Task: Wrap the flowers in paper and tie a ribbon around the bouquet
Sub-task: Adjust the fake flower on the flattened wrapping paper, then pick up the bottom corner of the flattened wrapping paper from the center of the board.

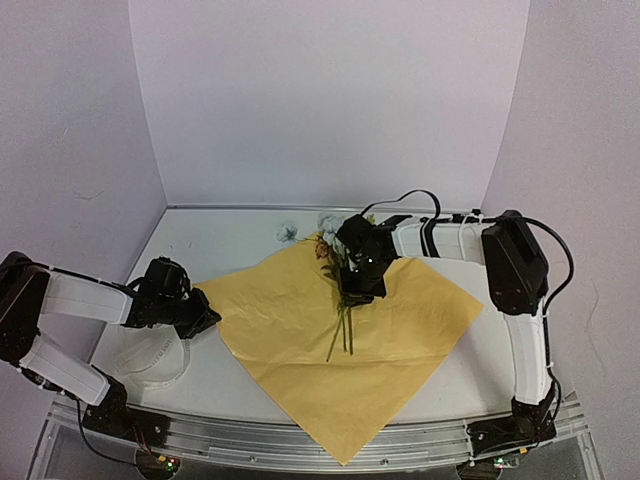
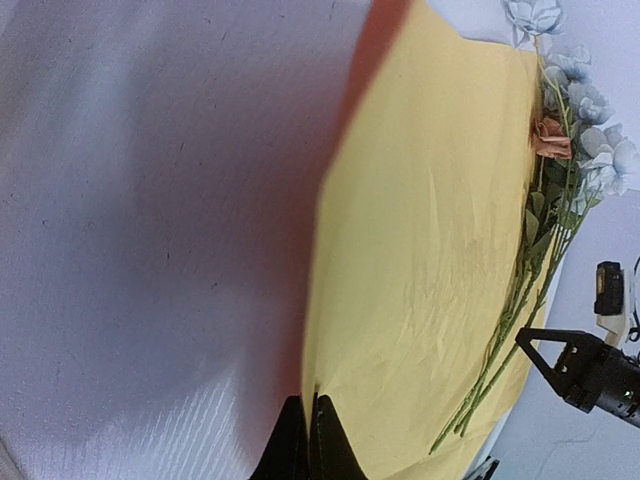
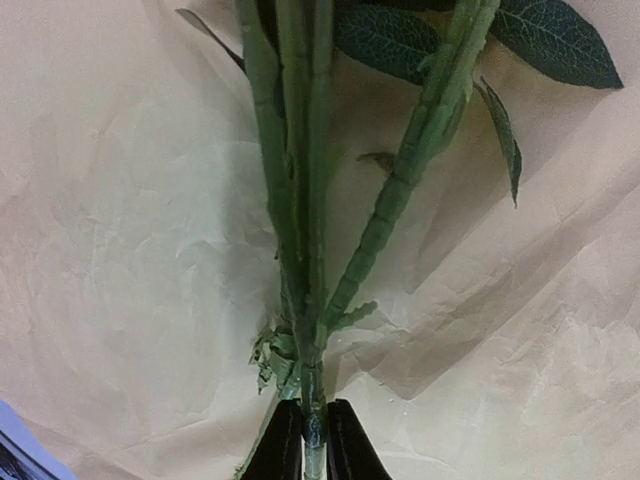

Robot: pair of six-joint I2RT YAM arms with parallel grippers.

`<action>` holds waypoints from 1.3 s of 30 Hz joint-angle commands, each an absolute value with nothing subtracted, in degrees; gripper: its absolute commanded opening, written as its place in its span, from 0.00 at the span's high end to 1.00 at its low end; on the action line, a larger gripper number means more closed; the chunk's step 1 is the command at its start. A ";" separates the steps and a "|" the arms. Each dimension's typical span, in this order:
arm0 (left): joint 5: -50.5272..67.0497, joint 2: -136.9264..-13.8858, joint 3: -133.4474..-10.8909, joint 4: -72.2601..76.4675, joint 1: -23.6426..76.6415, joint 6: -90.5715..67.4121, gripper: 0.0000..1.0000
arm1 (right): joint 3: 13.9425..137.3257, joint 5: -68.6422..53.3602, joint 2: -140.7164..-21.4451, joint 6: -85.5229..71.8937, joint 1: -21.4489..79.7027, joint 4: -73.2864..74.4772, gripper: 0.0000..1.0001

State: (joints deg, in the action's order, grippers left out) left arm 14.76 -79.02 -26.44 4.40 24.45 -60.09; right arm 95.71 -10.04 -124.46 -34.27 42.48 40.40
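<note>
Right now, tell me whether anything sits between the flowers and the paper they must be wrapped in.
Nothing visible does. The flowers lie straight on the paper, stems flat against the sheet. The right gripper is shut on the stems, and the left gripper pinches the paper's corner on its own side.

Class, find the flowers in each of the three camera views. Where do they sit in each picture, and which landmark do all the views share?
Top external: the flowers lie mid-picture on the paper, stems towards the near edge.
Left wrist: the flowers run down the right side, blooms uppermost.
Right wrist: their stems fill the centre, pinched at the bottom by the right gripper.
Shared landmark: the paper under them.
</note>
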 commanded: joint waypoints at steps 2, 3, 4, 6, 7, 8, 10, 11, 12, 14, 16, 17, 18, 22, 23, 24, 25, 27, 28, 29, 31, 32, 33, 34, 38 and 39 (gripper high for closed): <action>14.33 -77.98 -26.06 4.46 24.35 -60.03 1.00 | 98.74 -7.18 -125.70 -37.25 42.92 40.09 0.93; 14.33 -77.92 -26.00 4.43 24.35 -60.03 1.00 | 98.87 -7.31 -125.84 -37.32 42.93 40.08 0.93; 14.35 -77.88 -25.96 4.41 24.35 -60.03 1.00 | 98.96 -7.48 -125.97 -37.35 42.92 40.09 0.92; 14.41 -77.82 -26.01 4.34 24.35 -60.04 1.00 | 98.85 -7.76 -125.93 -37.35 42.90 40.17 0.88; 14.41 -77.80 -26.01 4.31 24.35 -60.09 1.00 | 98.60 -7.84 -125.74 -37.40 42.93 40.20 0.82; 14.41 -77.79 -26.06 4.27 24.35 -60.11 1.00 | 98.33 -8.08 -125.36 -37.39 42.95 40.23 0.77; 14.30 -77.80 -26.20 3.94 24.35 -60.10 0.99 | 97.65 -8.62 -124.29 -36.85 43.07 40.42 0.64; 14.14 -77.85 -26.35 3.58 24.35 -60.04 0.99 | 97.25 -8.92 -123.43 -36.25 43.20 40.61 0.58; 13.90 -77.94 -26.62 3.01 24.39 -59.86 0.98 | 96.75 -8.97 -122.31 -35.21 43.33 40.84 0.55; 13.53 -78.08 -27.07 2.30 24.35 -59.45 0.98 | 95.46 -9.38 -119.93 -33.06 43.73 41.39 0.49; 13.23 -78.24 -27.65 1.59 24.36 -59.07 0.98 | 93.31 -10.33 -116.65 -30.64 43.97 41.57 0.45; 13.19 -78.44 -28.11 1.10 24.33 -58.80 0.98 | 92.03 -10.76 -114.94 -29.44 44.14 41.57 0.45; 13.16 -78.69 -28.61 0.56 24.31 -58.50 0.98 | 90.56 -11.14 -113.05 -28.09 44.36 41.56 0.44; 13.92 -80.05 -30.75 -2.16 23.80 -57.40 0.98 | 82.49 -12.22 -103.79 -21.16 45.94 41.20 0.42; 14.14 -80.32 -31.21 -2.68 23.59 -57.08 0.98 | 79.65 -11.80 -101.00 -18.40 46.79 40.54 0.41; 14.38 -80.57 -31.60 -3.12 23.38 -56.75 0.98 | 76.68 -11.23 -98.40 -15.41 47.76 39.71 0.40; 14.63 -80.74 -31.86 -3.29 23.07 -56.45 0.98 | 74.21 -10.73 -95.77 -12.34 48.86 39.06 0.40; 15.28 -81.32 -32.56 -3.88 22.61 -56.11 0.98 | 68.65 -9.47 -91.65 -6.23 51.17 38.57 0.39; 15.58 -81.64 -32.85 -4.09 22.44 -55.91 0.98 | 66.04 -8.20 -89.53 -2.52 52.45 38.43 0.38; 15.88 -81.95 -33.10 -4.26 22.29 -55.72 0.98 | 63.48 -6.90 -87.54 1.18 53.91 38.27 0.38; 16.43 -82.68 -33.48 -4.35 22.03 -55.45 0.98 | 58.26 -4.08 -84.13 8.06 57.54 36.45 0.37; 16.69 -83.00 -33.62 -4.32 21.83 -55.26 0.98 | 55.88 -2.25 -82.29 10.92 59.18 35.35 0.37; 16.93 -83.38 -33.79 -4.35 21.73 -55.17 0.98 | 53.56 -1.09 -81.20 13.78 60.62 34.83 0.36; 17.18 -83.76 -33.96 -4.38 21.65 -55.08 0.97 | 51.64 0.08 -80.20 16.12 62.23 34.43 0.36; 17.67 -84.84 -34.52 -4.40 21.39 -54.60 0.97 | 46.01 5.44 -76.68 19.52 66.71 32.25 0.35; 17.75 -84.95 -34.62 -4.46 21.35 -54.53 0.97 | 44.67 6.75 -75.78 20.06 67.60 31.81 0.35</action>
